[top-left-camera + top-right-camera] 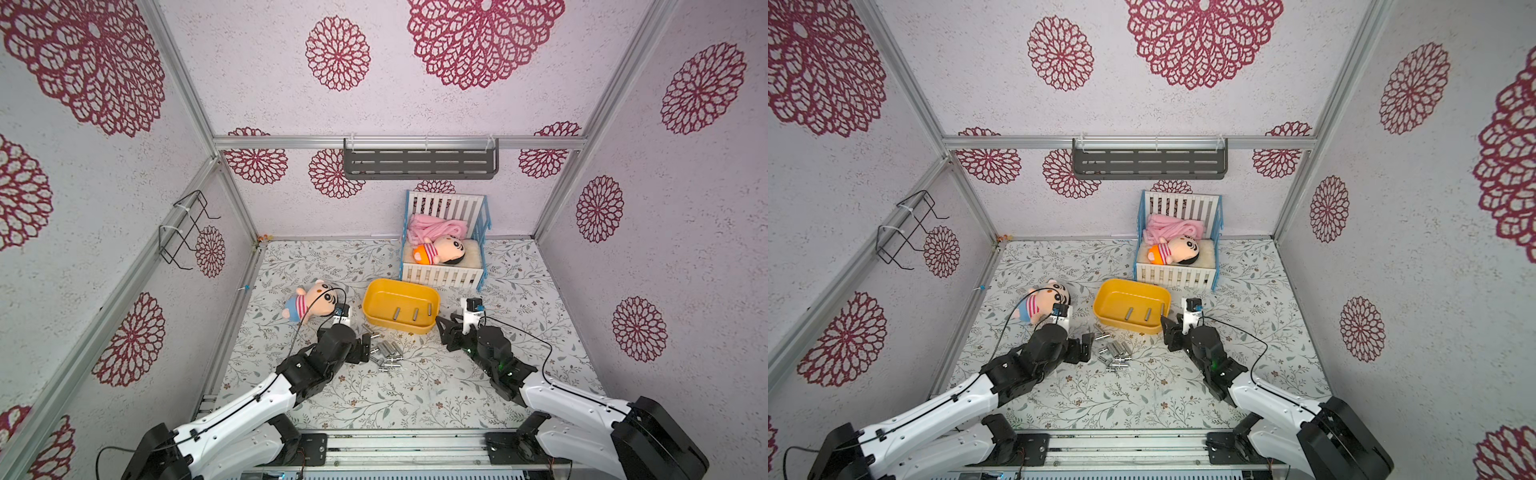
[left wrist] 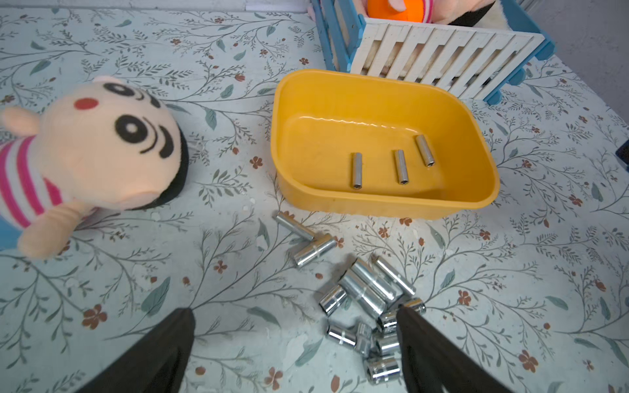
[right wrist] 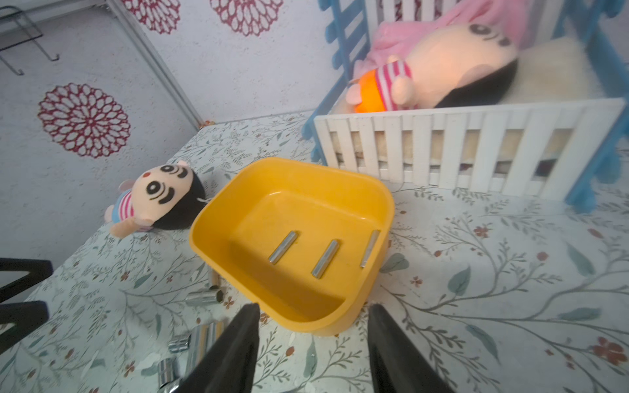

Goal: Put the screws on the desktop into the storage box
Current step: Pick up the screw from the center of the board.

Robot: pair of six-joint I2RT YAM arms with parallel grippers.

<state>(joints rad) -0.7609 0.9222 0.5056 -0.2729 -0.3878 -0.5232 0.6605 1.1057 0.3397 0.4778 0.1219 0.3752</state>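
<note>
**A:** What is seen on the desktop [image 1: 415, 399], and of what make?

**B:** A flat white sheet is seen, printed with grey-green vines and small brown flowers. The screws [image 2: 367, 296] are heaped loosely near its middle. They are short, shiny silver metal cylinders, hollow at the ends, laid at all angles, several touching. Two more are set a little apart, just beside the storage box [image 1: 390, 325].

**A:** And the box itself?

**B:** It is a shallow tub of smooth yellow plastic with rounded corners. It is placed between the heap and the far edge, just in front of the toy crib [image 1: 442, 278] of white slats and blue posts. Three slimmer screws are laid side by side on its floor, none touching another.

**A:** How are the pincers held?

**B:** The left gripper [image 2: 294, 309] is spread wide and held well above the desktop, with nothing pinched. One black finger [image 2: 429, 343] is seen at the rim of the heap; no metal is touched. The right gripper [image 3: 311, 308] is parted too, at the box's near right corner, and no grip is shown.

**A:** What room is there for moving?

**B:** The strip along the near edge and the right side of the desk are seen bare. Toward the left edge a soft plush doll [image 1: 313, 301] is laid face up. A second doll [image 1: 446, 249] is bedded in the crib beside a crumpled pink blanket [image 1: 434, 228].
</note>
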